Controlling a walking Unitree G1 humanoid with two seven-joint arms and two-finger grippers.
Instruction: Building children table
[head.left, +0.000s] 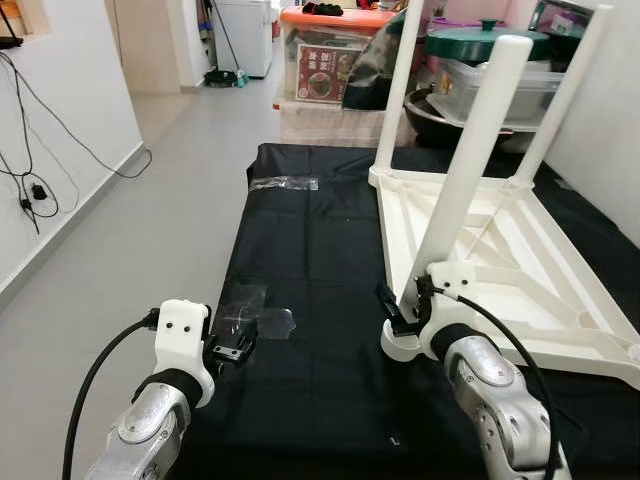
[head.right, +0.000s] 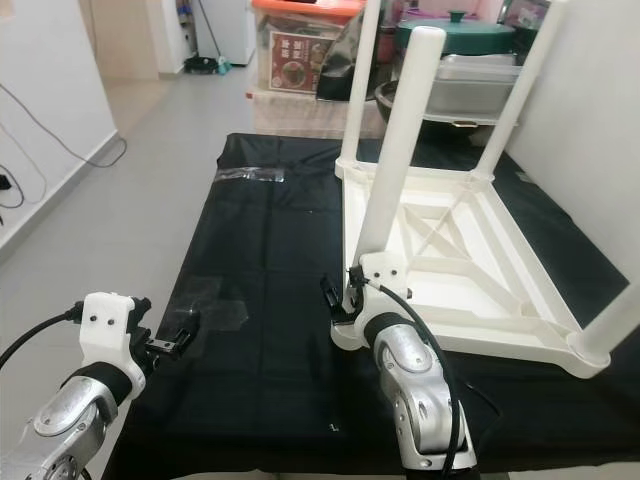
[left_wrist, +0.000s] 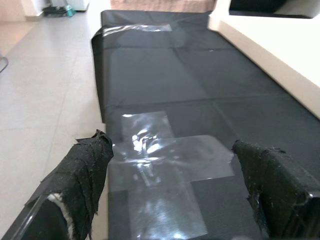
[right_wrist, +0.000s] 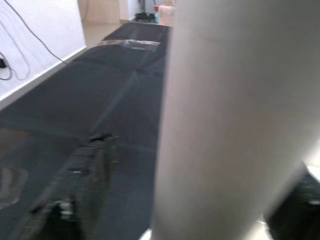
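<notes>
While right claw (head.left: 408, 305) is open around table leg (head.left: 470, 160), left claw (left_wrist: 175, 185) gapes empty over taped sheet (left_wrist: 165, 80).

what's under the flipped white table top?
The white table top lies upside down on a black sheet that covers a raised table here and spreads out past the top on every visible side. The raised table beneath the sheet is covered, and the top's downward face cannot be seen.

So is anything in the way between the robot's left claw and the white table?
Nothing visible. The left gripper hovers open over the black sheet with taped patches, and bare sheet runs across to the upturned white table, whose near leg the right gripper is at.
</notes>
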